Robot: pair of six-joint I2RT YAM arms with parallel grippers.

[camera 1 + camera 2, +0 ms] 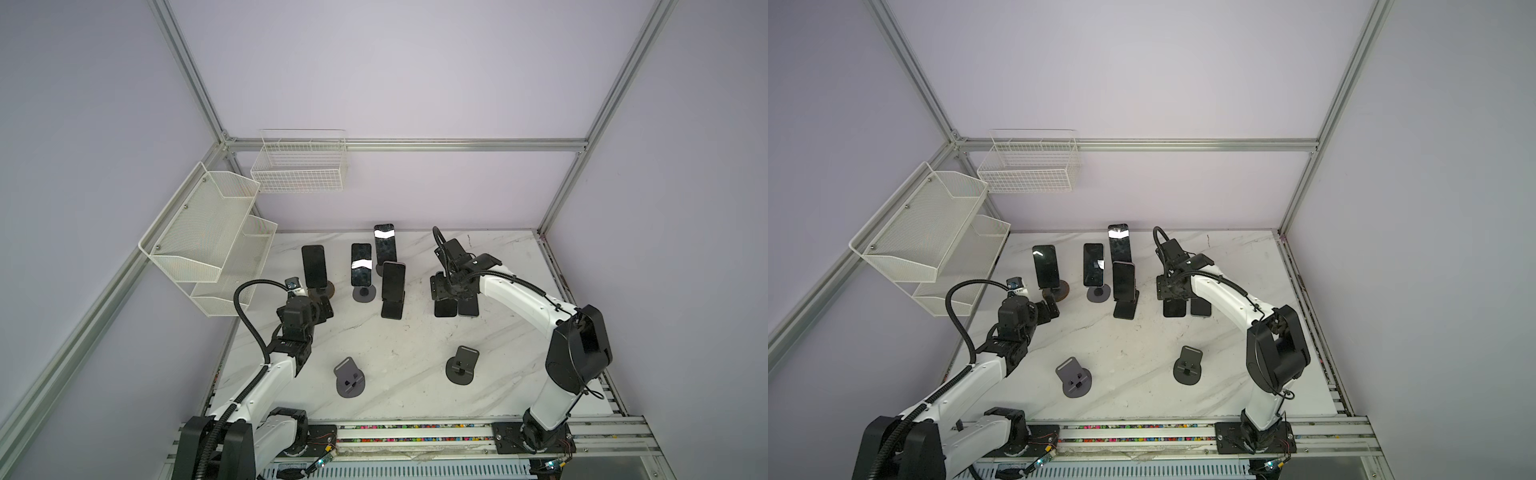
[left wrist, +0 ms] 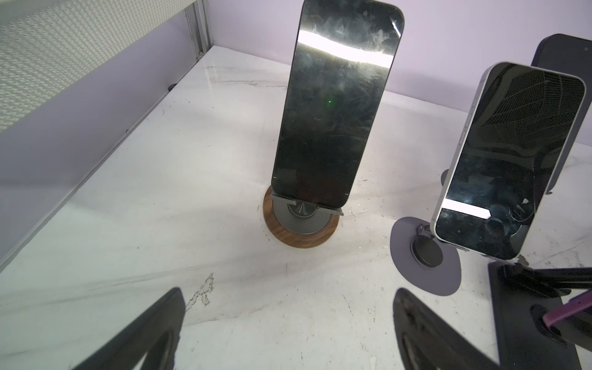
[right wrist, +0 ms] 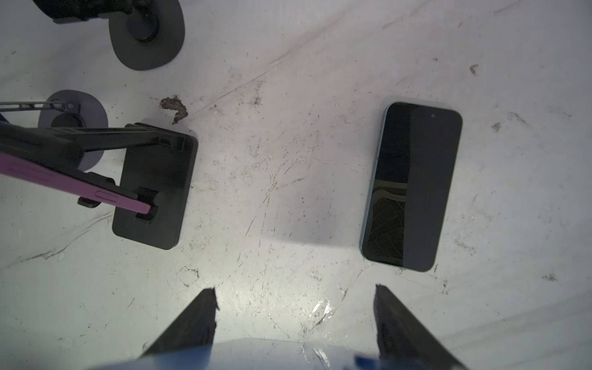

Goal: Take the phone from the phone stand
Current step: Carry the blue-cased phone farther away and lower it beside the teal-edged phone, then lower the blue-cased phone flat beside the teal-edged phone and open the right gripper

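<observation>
A dark phone (image 2: 336,105) leans upright on a phone stand with a round wooden base (image 2: 299,235), at the back left in both top views (image 1: 313,266). My left gripper (image 2: 288,291) is open, well above the marble just in front of that stand (image 1: 324,305), and touches nothing. My right gripper (image 3: 294,294) is shut on a pale blue phone (image 3: 256,355) whose edge shows between the fingers; in a top view that phone (image 1: 445,308) hangs below the gripper (image 1: 444,300), right of centre. Another dark phone (image 3: 411,187) lies flat on the table beside it.
Three more phones stand on stands mid-table: two on round bases (image 1: 360,264) (image 1: 384,243) and a purple-edged one on a rectangular base (image 1: 393,280). Two empty stands (image 1: 349,378) (image 1: 462,365) sit nearer the front. White wire baskets (image 1: 208,232) (image 1: 299,166) hang on the walls.
</observation>
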